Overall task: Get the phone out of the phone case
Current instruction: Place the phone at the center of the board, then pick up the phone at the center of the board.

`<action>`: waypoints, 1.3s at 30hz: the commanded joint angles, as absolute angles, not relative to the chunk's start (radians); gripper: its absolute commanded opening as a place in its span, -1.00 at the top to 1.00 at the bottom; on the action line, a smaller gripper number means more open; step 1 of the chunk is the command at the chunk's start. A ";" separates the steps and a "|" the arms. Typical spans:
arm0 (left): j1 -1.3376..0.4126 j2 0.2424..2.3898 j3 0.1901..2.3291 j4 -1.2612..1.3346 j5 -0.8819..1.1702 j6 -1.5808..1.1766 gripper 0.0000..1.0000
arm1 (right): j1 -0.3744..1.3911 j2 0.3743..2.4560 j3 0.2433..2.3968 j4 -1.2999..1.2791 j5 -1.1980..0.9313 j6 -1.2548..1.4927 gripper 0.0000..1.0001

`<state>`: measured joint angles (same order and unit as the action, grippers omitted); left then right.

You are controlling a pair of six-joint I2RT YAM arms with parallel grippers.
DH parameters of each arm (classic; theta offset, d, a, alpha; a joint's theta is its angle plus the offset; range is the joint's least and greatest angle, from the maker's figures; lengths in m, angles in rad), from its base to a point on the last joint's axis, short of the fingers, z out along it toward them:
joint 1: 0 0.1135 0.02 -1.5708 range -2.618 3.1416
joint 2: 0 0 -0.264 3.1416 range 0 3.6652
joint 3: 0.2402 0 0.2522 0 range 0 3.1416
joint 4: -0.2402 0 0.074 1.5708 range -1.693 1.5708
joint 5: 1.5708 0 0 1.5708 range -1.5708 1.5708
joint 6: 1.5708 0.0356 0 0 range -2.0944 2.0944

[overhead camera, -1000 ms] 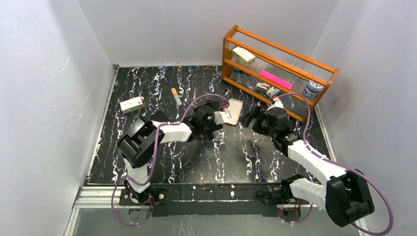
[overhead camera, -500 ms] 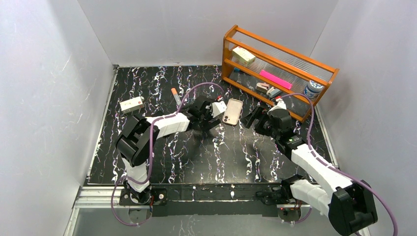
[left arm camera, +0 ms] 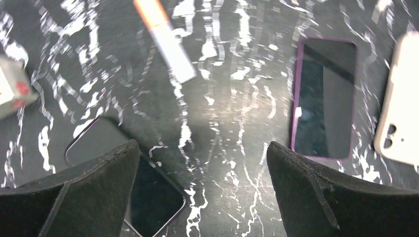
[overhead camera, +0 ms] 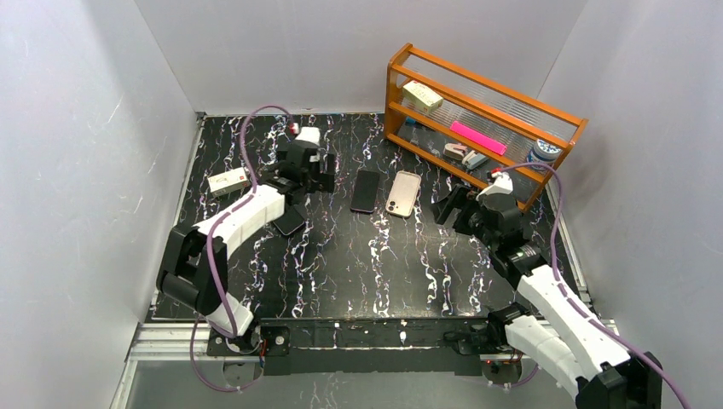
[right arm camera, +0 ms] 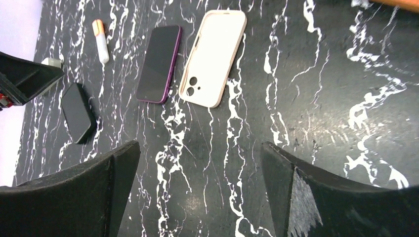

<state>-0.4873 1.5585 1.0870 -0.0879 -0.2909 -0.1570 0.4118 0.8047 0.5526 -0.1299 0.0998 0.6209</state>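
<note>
The dark phone with a purple rim [overhead camera: 367,190] lies flat on the black marbled table, screen up. The empty cream phone case [overhead camera: 403,193] lies beside it on the right, apart from it. Both show in the left wrist view, the phone [left arm camera: 323,98] and the case [left arm camera: 400,123], and in the right wrist view, the phone [right arm camera: 159,64] and the case [right arm camera: 213,57]. My left gripper [overhead camera: 300,181] is open and empty, left of the phone. My right gripper [overhead camera: 450,204] is open and empty, right of the case.
A second black slab [overhead camera: 290,221] lies near the left gripper. A white tube with an orange cap [left arm camera: 165,39] and a small white box [overhead camera: 228,181] lie at the left. An orange wooden rack [overhead camera: 477,119] with small items stands at the back right.
The left gripper has let go and swung back to the left. The phone now lies on the table beside the empty case. The right arm has drawn back slightly.
</note>
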 commanded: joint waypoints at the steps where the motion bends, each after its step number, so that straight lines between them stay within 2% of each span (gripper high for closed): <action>1: -0.384 1.535 1.065 -0.250 -0.392 -0.481 -0.96 | 0.407 0.739 0.608 -0.171 0.188 0.570 -0.97; 6: -0.294 1.518 1.009 -0.250 -0.362 -0.614 -0.96 | 0.407 0.693 0.602 -0.182 0.180 0.568 -0.97; 16: -0.257 1.574 1.026 -0.324 -0.502 -0.772 -0.96 | 0.406 0.681 0.583 -0.176 0.190 0.552 -0.97; 28: -0.257 1.703 1.072 -0.327 -0.516 -0.790 -0.96 | 0.406 0.688 0.558 -0.151 0.182 0.545 -0.97; 39: -0.258 1.756 1.029 -0.312 -0.519 -0.832 -0.96 | 0.407 0.709 0.565 -0.134 0.163 0.544 -0.97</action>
